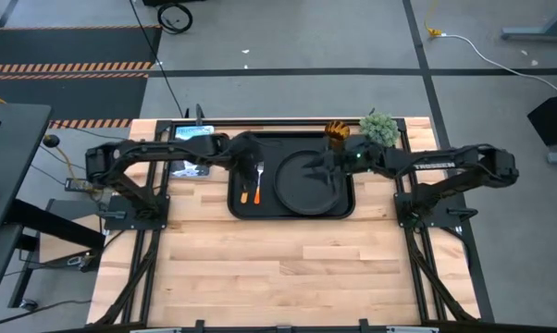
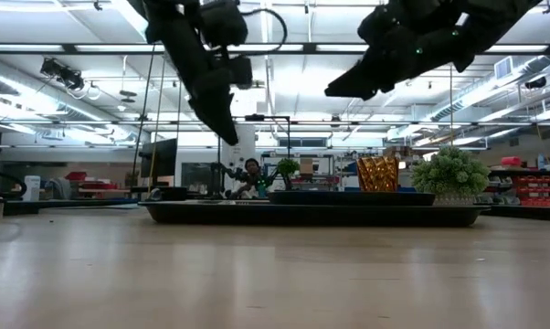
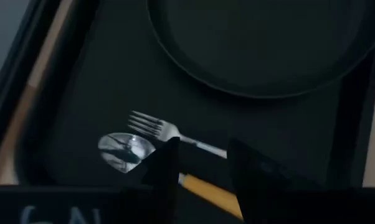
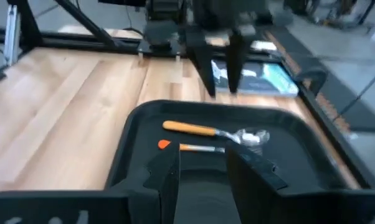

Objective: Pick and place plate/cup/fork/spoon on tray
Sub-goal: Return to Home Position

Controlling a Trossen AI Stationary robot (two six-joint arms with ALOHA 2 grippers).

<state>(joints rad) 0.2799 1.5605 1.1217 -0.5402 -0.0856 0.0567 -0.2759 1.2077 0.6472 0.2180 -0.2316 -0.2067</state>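
The black tray (image 1: 244, 208) lies at the table's far middle. The round black plate (image 1: 306, 178) rests on its right part. The fork (image 1: 259, 174) and the spoon (image 1: 245, 192) lie side by side on its left part; both also show in the left wrist view, the fork (image 3: 155, 127) and the spoon (image 3: 126, 149). The amber cup (image 1: 337, 131) stands at the tray's far rim, beside a green plant ball (image 1: 378, 128). My left gripper (image 1: 253, 155) hangs open and empty above the fork and spoon. My right gripper (image 1: 321, 166) hangs open and empty above the plate.
A blue-covered flat item (image 1: 191, 139) lies at the far left of the table, beside the tray. The near half of the wooden table (image 1: 288, 268) holds nothing. A person sits far off in the room behind (image 2: 251, 174).
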